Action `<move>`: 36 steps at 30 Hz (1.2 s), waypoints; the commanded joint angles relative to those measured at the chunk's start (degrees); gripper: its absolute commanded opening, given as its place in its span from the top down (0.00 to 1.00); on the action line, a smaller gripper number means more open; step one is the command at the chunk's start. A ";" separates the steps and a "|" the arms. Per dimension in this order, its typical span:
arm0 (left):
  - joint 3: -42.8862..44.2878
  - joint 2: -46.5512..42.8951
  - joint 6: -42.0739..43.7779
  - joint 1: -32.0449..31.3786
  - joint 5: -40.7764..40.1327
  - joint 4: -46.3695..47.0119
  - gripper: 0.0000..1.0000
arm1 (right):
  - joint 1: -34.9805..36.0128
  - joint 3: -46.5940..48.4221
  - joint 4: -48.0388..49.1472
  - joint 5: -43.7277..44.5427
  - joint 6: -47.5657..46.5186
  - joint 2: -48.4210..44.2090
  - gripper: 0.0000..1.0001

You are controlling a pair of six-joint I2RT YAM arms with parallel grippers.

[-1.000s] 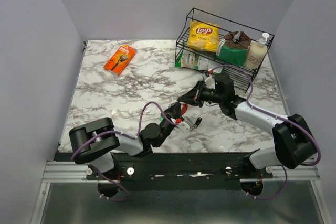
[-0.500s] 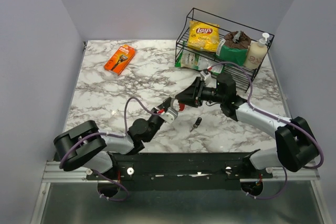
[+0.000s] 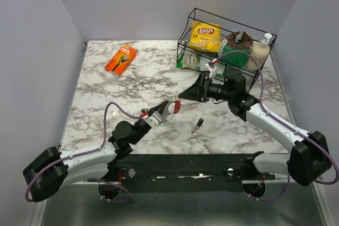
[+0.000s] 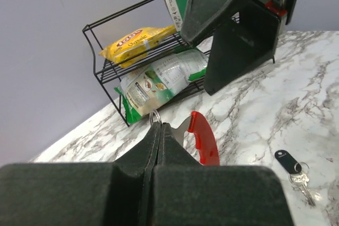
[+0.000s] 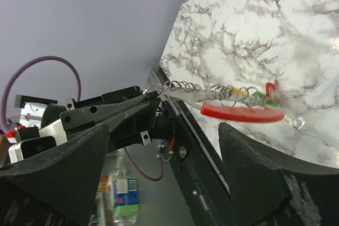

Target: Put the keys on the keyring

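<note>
Nearest the table's front edge, the left gripper has its jaws pressed together, pinching the grey metal D-shaped keyring with one curved red side and holding it clear of the white marble-patterned table. In the right wrist view, small wire rings and yellow, green and red bits sit along the keyring's grey side, too blurred to make out further. Just right of it, small silver keys on a black oval tag lie flat on the table, apart from both arms. Beyond them, the right gripper hangs with its jaws spread wide and nothing between them. At the far right corner stands a black wire rack holding a yellow crisp bag. Toward the far left lies an orange flat packet.
</note>
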 commanded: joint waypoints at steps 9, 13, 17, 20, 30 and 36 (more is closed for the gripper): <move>10.41 -15.24 -2.93 1.66 16.16 -43.02 1.00 | 0.28 6.94 -14.06 -7.99 -34.39 -1.67 0.10; 15.24 -16.82 -5.13 2.36 20.91 -49.35 1.00 | 0.28 4.13 -8.36 -15.19 -38.62 -4.13 0.10; 18.24 -17.09 -6.10 5.08 26.98 -53.74 1.00 | 0.28 2.90 -7.46 -20.21 -44.33 -8.61 0.13; 22.54 -15.60 -6.36 6.67 32.59 -59.55 1.00 | 0.28 4.12 -10.27 -20.73 -48.81 -11.51 0.17; 34.76 -9.54 -5.05 9.83 46.48 -70.89 1.00 | 2.21 4.48 -9.49 -25.58 -51.28 -13.63 0.26; 38.72 -5.84 -4.34 10.36 51.87 -73.62 1.00 | 4.49 4.48 -7.64 -24.44 -51.20 -13.01 0.29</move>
